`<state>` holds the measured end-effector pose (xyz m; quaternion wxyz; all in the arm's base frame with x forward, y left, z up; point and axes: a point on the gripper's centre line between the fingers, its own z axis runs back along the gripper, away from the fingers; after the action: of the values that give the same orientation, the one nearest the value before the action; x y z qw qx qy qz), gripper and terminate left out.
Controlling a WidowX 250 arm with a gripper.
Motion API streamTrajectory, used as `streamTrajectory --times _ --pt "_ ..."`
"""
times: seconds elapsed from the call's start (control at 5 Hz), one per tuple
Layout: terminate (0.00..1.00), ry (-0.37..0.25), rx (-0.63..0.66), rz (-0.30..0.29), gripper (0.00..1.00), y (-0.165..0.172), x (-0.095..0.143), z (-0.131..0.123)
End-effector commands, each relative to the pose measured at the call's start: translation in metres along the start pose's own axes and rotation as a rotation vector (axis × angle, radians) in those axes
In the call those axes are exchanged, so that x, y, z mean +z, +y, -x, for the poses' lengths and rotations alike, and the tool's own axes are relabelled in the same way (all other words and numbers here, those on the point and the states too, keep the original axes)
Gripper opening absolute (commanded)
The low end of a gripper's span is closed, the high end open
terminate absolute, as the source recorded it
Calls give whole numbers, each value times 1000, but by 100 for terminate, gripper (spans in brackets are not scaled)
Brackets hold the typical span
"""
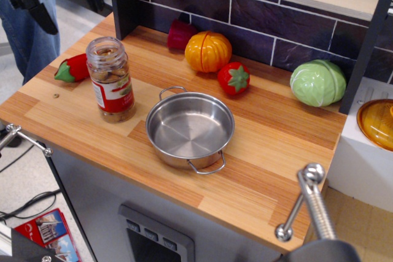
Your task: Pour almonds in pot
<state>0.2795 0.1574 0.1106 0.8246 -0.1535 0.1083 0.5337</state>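
Observation:
The almonds [105, 74] sit in a clear, lidless jar [112, 87] with a red and white label, standing upright at the left of the wooden counter. The pot [190, 129], a shallow shiny steel pan with two wire loop handles, stands empty just right of the jar. My black gripper [66, 3] hangs high at the top left corner, above and behind the jar and well apart from it. Its two fingers are spread wide, with nothing between them.
A red toy pepper [72, 68] lies left of the jar. A dark red cup [181, 34], an orange pumpkin [208, 51], a strawberry [233, 78] and a green cabbage [317, 82] line the back wall. An orange glass lid [377, 123] sits at the right. A person's jeans [24, 29] are at the left.

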Motion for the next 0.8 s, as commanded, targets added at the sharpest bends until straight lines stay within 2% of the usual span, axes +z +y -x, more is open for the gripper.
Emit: streamTrajectory --times 0.0,0.2,0.6 --pt "0 10 70 -43 100 3 -13 -21" --pt "0 54 81 -89 100 5 -36 -15" --pt "0 161 99 -90 100 -7 -66 0"
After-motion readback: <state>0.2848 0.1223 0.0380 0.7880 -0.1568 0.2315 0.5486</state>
